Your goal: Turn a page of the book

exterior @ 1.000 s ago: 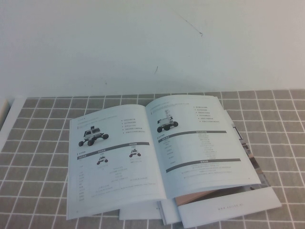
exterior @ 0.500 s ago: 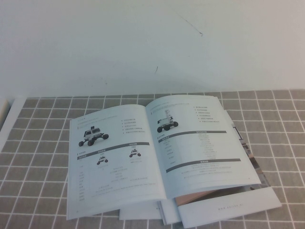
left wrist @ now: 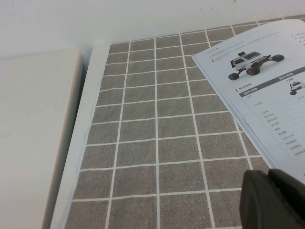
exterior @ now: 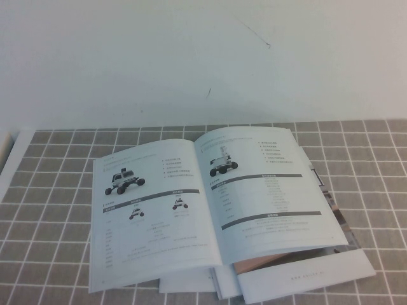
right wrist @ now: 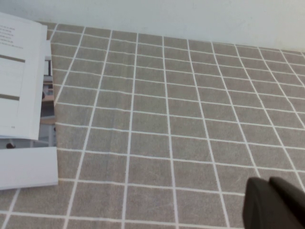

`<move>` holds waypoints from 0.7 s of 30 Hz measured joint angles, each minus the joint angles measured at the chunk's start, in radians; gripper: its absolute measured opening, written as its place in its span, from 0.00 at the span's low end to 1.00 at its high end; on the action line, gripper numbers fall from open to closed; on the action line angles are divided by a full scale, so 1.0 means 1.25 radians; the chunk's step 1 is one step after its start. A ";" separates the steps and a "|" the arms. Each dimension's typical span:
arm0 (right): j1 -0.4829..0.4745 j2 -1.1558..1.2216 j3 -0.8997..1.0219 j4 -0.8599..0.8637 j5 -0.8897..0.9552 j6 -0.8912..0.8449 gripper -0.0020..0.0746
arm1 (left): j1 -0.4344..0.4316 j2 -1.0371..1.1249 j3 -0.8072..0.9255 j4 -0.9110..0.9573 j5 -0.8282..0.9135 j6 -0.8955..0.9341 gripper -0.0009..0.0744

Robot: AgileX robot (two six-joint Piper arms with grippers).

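Observation:
The book (exterior: 210,203) lies open on the grey checked cloth, both pages showing wheeled-robot photos and dark header bars. Its right-hand page (exterior: 270,184) lies flat, slightly arched near the spine. Neither gripper shows in the high view. In the left wrist view my left gripper (left wrist: 269,176) hovers over the cloth just off the book's left page (left wrist: 267,81), fingers together and empty. In the right wrist view my right gripper (right wrist: 270,183) is shut on nothing above bare cloth, well away from the book's right edge (right wrist: 19,76).
Other white booklets (exterior: 305,270) with pinkish-brown and photo edges stick out from under the book (right wrist: 28,167). A white raised surface (left wrist: 33,133) borders the cloth (exterior: 57,190) on the left. A white wall rises behind the table.

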 joint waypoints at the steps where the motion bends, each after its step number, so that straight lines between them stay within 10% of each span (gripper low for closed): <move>1: 0.000 0.000 0.000 0.000 0.000 0.000 0.02 | 0.000 0.000 0.000 0.001 0.000 0.000 0.01; 11: 0.000 0.000 0.000 0.000 0.000 0.000 0.02 | 0.000 0.000 0.005 0.006 -0.094 -0.001 0.01; 21: 0.000 0.000 0.000 -0.003 0.000 0.000 0.02 | 0.000 0.000 0.005 0.006 -0.531 -0.001 0.01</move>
